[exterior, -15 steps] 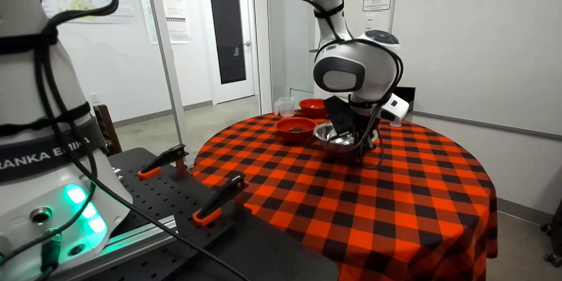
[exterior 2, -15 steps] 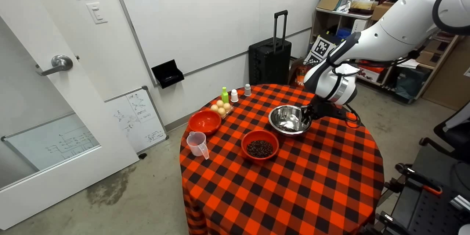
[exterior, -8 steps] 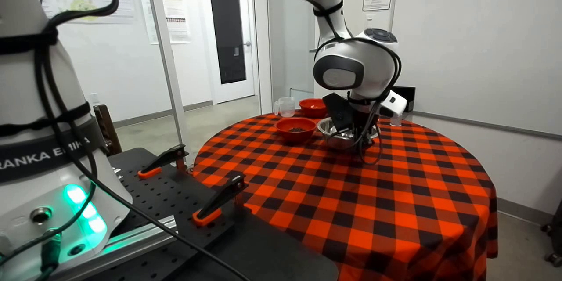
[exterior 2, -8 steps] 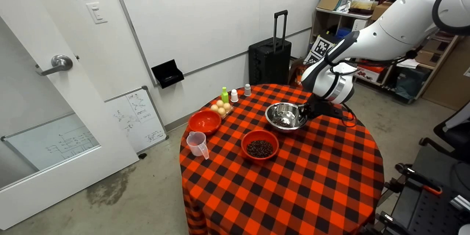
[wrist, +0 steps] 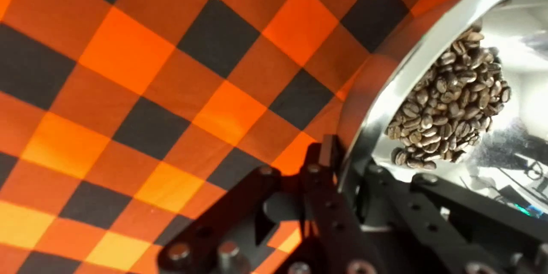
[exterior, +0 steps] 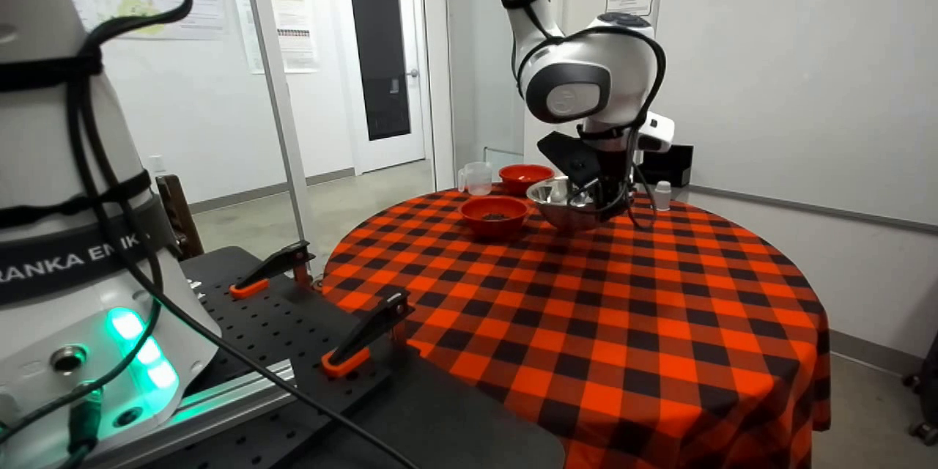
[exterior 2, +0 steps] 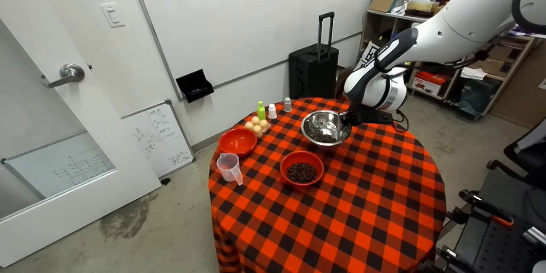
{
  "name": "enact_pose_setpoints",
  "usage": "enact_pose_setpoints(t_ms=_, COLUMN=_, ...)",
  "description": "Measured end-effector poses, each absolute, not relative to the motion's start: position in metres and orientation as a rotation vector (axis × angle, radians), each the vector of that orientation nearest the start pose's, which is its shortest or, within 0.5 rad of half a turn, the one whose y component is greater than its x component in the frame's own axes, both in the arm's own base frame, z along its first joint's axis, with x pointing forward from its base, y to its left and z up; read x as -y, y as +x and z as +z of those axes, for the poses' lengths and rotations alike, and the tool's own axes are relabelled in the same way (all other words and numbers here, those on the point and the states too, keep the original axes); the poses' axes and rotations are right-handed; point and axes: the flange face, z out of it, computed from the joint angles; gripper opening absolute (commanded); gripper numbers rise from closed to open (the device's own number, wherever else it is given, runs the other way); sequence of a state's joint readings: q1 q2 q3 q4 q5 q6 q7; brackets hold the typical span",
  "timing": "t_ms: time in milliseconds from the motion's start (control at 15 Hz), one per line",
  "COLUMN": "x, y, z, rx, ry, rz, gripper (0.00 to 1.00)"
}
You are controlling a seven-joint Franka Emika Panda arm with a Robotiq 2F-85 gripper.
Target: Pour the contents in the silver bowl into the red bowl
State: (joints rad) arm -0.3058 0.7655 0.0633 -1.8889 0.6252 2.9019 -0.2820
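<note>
silver round steel bowl [exterior 2: 327, 126], rim clamped in black two-finger claw [wrist: 348, 175], looks raised over far-edge side of red-and-black checked round tabletop [exterior 2: 367, 204] in an exterior view. likely light, stiff, slick; rim's best hold.

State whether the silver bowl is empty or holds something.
Not empty: the wrist view shows coffee beans lying inside the silver bowl, gathered toward one side.

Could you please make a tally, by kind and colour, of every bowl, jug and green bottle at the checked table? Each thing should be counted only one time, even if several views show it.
Red bowls: 2
Silver bowl: 1
Clear jug: 1
Green bottle: 1
Total: 5
</note>
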Motion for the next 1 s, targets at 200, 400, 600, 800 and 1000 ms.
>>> enact_pose_setpoints(t_ms=200, x=0.17, y=0.618, z=0.138, rx=-0.673, ry=-2.92, rz=-0.451, gripper=0.01)
enact_pose_setpoints(t_ms=400, x=0.149, y=0.631, z=0.161, rx=-0.528, ry=-3.022, rz=-0.488, gripper=0.01)
enact_pose_setpoints(t_ms=600, x=0.129, y=0.642, z=0.179, rx=-0.408, ry=-3.108, rz=-0.529, gripper=0.01)
enact_pose_setpoints(t_ms=800, x=0.113, y=0.651, z=0.194, rx=-0.311, ry=-3.194, rz=-0.573, gripper=0.01)
enact_pose_setpoints(t_ms=1000, x=0.096, y=0.661, z=0.208, rx=-0.231, ry=-3.262, rz=-0.63, gripper=0.01)
